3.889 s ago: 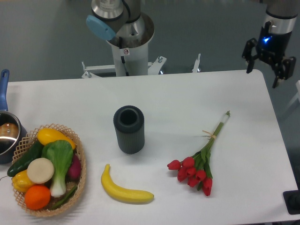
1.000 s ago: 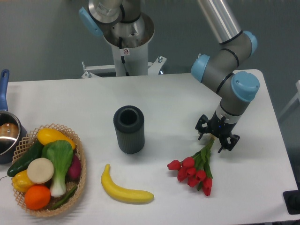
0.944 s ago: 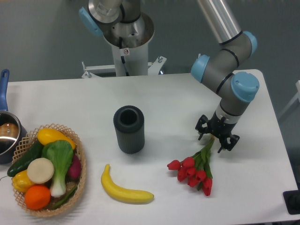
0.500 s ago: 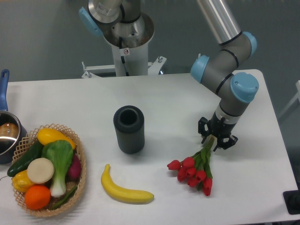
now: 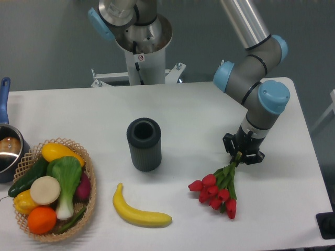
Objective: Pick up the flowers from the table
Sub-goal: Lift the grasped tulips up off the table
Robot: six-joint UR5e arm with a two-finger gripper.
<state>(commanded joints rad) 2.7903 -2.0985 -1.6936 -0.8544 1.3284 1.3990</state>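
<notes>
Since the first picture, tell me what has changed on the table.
The gripper came in from beyond the table's far right corner and down over the stems of the flowers; its fingers, open a second ago, have closed on them. The red buds shifted only slightly. The vase, banana and basket stayed put.

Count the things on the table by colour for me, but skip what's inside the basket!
Red: 1, the flowers
Yellow: 1, the banana
Dark grey: 1, the ribbed cup
Tan: 1, the basket
Blue: 1, the pot
Total: 5
</notes>
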